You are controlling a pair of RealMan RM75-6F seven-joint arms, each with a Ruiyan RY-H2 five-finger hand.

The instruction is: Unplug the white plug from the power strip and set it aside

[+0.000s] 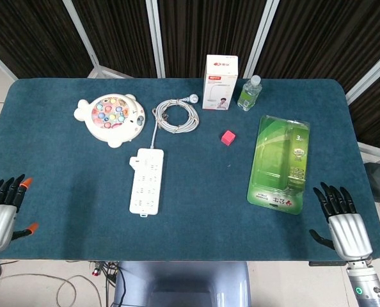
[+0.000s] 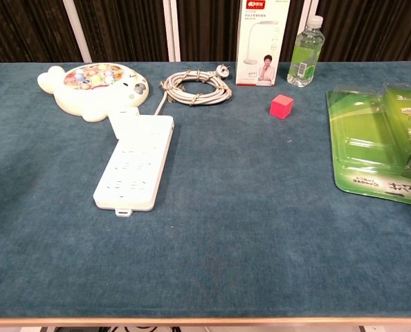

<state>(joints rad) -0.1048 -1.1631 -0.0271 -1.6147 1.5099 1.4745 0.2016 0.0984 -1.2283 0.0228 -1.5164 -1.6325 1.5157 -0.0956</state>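
A white power strip (image 1: 146,181) (image 2: 135,162) lies left of the table's middle. A white plug (image 1: 134,162) (image 2: 124,120) sits in its far left corner. The strip's grey cable (image 1: 175,115) (image 2: 195,88) lies coiled behind it. My left hand (image 1: 1,214) hovers at the near left table edge, fingers spread and holding nothing. My right hand (image 1: 342,220) is at the near right edge, fingers also apart and empty. Both hands are far from the strip, and neither shows in the chest view.
A white fish-shaped toy (image 1: 110,118) sits behind the strip on the left. A lamp box (image 1: 221,82) and a green bottle (image 1: 249,93) stand at the back. A red cube (image 1: 228,137) lies mid-table; a green blister pack (image 1: 280,163) lies right, just ahead of my right hand.
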